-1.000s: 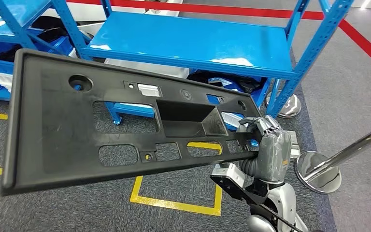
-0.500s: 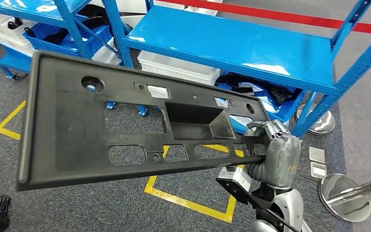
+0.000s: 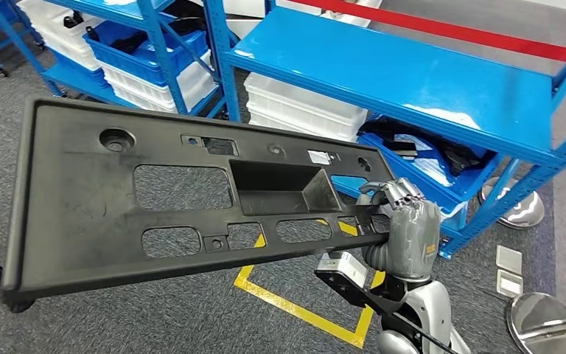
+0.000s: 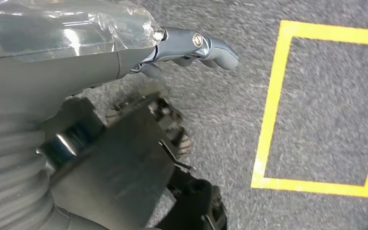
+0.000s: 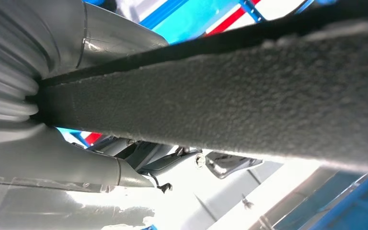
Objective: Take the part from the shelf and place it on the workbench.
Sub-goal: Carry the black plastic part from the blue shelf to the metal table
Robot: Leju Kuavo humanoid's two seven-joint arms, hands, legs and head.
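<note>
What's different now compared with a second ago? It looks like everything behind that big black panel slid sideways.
The robot turned, so the blue metal shelves and the yellow floor marking shifted in the head view; they did not move. The right hand still grips the long black plastic panel by its end.

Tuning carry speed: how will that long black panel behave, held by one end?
Probably stiff: the black panel stays straight though only the right hand grips one end. Likely light, given its many cutouts. May swing or twist, since most of it overhangs.

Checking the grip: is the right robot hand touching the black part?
Touching. Head view shows the right robot hand gripping the black part at its end.
</note>
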